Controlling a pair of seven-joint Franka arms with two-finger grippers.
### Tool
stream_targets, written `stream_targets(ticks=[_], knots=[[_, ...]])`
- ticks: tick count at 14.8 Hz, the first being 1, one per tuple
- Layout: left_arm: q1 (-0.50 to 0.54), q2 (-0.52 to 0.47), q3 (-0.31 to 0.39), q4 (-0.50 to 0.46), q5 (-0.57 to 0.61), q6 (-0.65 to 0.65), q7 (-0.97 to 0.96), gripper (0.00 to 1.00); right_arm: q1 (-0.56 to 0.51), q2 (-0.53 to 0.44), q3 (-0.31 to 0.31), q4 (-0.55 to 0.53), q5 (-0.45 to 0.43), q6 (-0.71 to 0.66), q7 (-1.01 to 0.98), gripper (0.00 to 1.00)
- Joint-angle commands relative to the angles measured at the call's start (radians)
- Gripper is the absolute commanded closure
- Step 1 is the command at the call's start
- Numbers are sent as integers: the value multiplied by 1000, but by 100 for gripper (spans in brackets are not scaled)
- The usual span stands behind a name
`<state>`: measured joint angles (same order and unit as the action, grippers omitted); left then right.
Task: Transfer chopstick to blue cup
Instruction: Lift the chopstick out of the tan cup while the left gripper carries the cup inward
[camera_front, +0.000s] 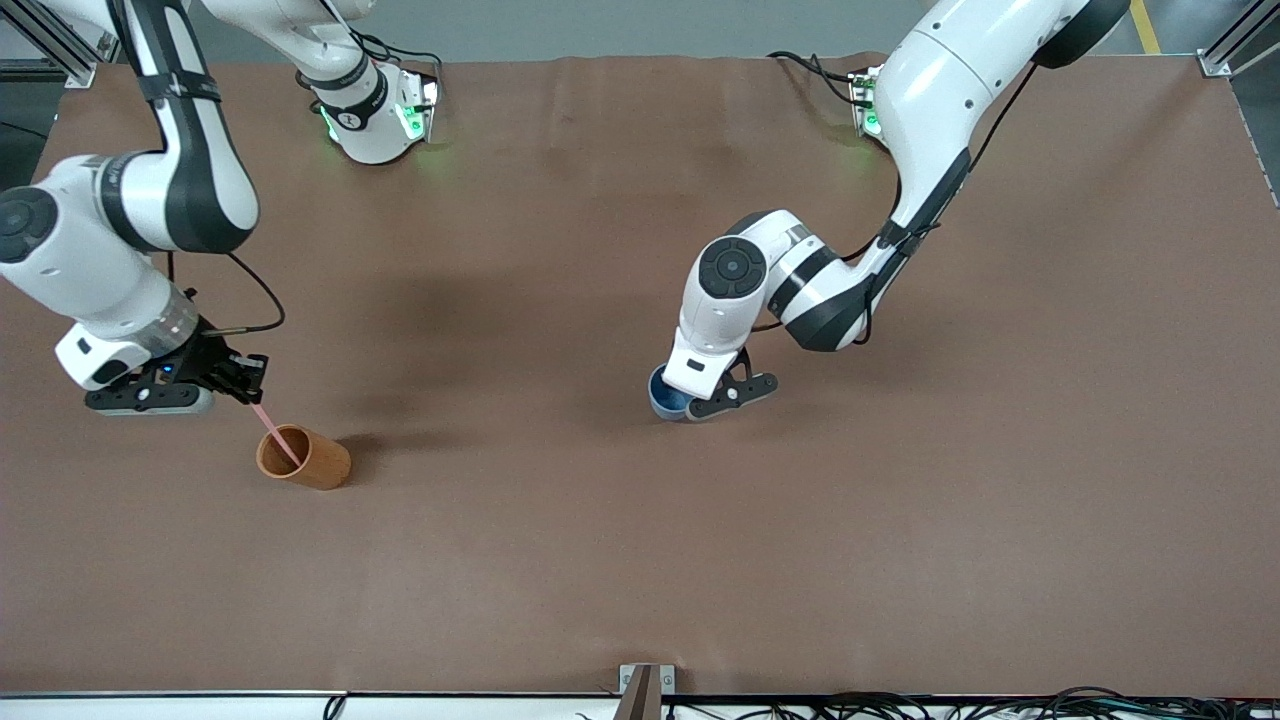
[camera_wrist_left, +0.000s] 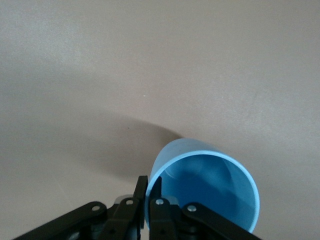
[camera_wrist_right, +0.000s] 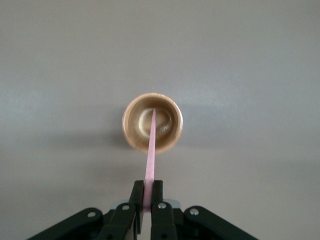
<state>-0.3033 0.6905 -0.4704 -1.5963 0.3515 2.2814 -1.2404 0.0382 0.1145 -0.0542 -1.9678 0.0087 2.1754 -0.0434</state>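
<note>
With the right gripper clamped on the chopstick, whose lower end sits inside the orange-brown cup below the jaws, extraction is presumably next: lift straight up, then carry to the blue cup, pinched at its rim by the left gripper.

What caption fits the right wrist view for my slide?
Right gripper shut on the chopstick, whose lower end is in the orange-brown cup.

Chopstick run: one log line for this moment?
right claw: shut on chopstick, tip in orange cup | left claw: shut on blue cup rim
</note>
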Motion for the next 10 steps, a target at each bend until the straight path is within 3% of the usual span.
stream_targets(ticks=[1,3,6,7,9,10], knots=[[-3,24,-11,27,47,3,-34,100,-15,-1,7,234,8,-315,10,96],[-5,35,-11,27,64,4,-50,99,-1,1,10,357,8,-484,20,96],[-3,40,-11,27,66,6,-50,95,63,-3,16,496,8,-635,124,96],[-2,40,-13,27,66,6,-50,89,98,-3,16,527,10,-679,172,96],[18,26,-31,27,64,4,-36,26,184,-3,16,543,10,-701,314,96],[30,5,-40,27,66,-6,-28,0,233,-3,16,543,8,-700,397,96]])
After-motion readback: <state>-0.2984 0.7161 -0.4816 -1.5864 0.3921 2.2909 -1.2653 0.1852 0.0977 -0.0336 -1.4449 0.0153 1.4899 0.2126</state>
